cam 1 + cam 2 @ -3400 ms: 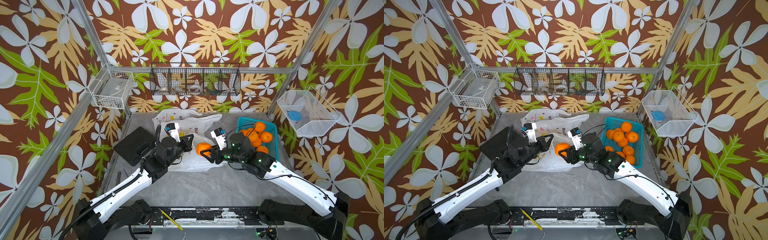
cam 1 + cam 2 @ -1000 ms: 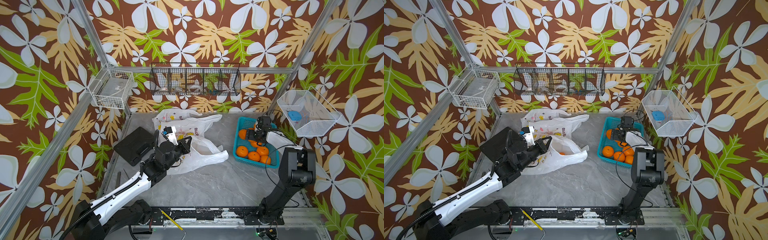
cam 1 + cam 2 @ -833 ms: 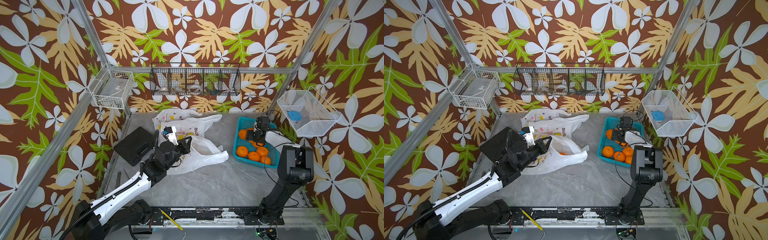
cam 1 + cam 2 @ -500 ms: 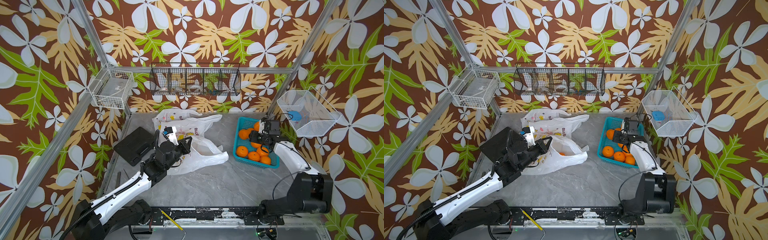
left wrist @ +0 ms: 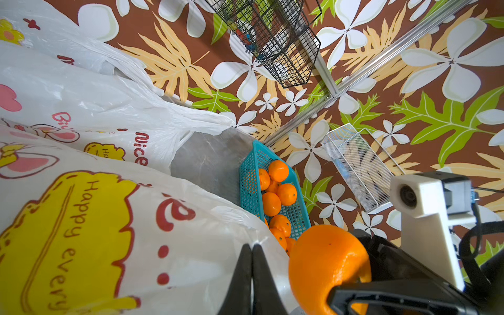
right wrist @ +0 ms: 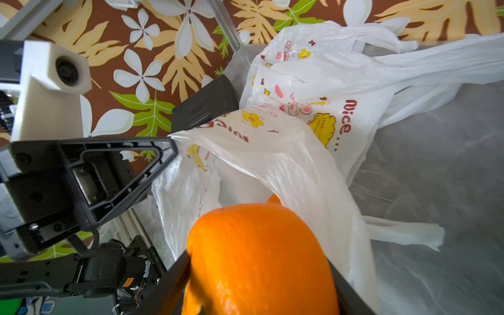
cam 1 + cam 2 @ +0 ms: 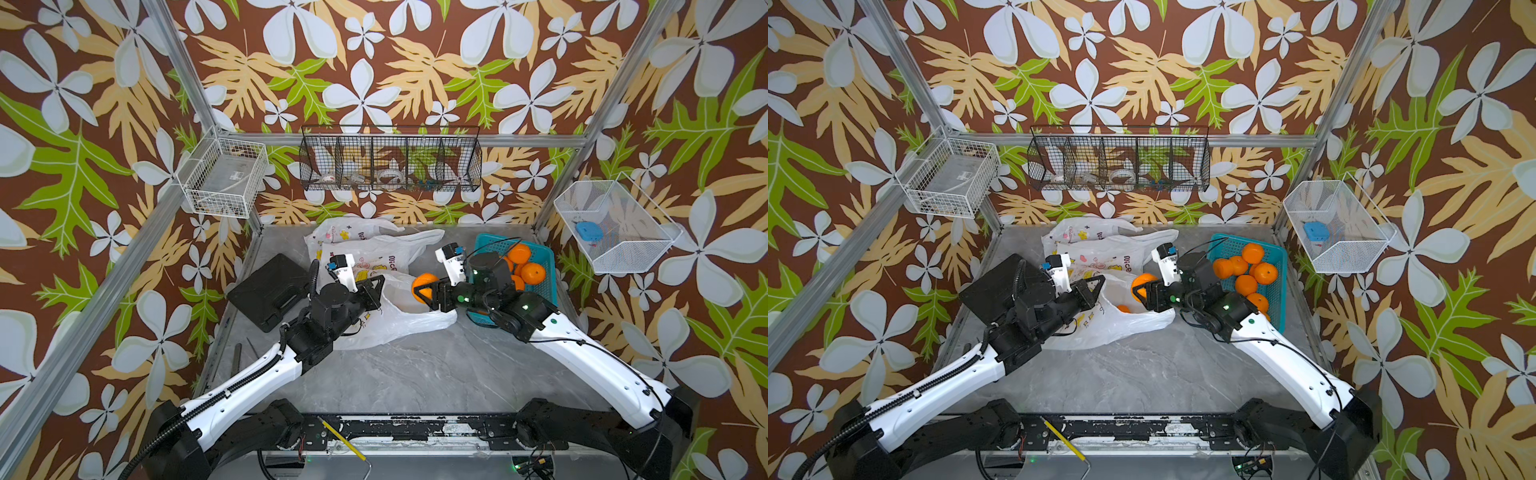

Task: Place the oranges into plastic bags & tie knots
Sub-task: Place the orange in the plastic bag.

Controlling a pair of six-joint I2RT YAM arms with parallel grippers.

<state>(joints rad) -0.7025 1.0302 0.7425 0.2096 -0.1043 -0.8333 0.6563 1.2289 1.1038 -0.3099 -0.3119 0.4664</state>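
In both top views the left arm stretches from the lower left of the frame up to the middle. The right arm stretches from the lower right up to the middle. Their ends point at each other and are near one another. The left gripper is pinched tight on the edge of a plastic bag. The right gripper squeezes an orange between its two fingers.

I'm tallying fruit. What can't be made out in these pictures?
- Oranges inside the open bag: a top view shows one orange; plastic hides any others.
- Teal basket: the right arm covers part of its oranges in both top views.
- Held orange: cut off by the right wrist view's edge.
- Black wire rack: contents too small.
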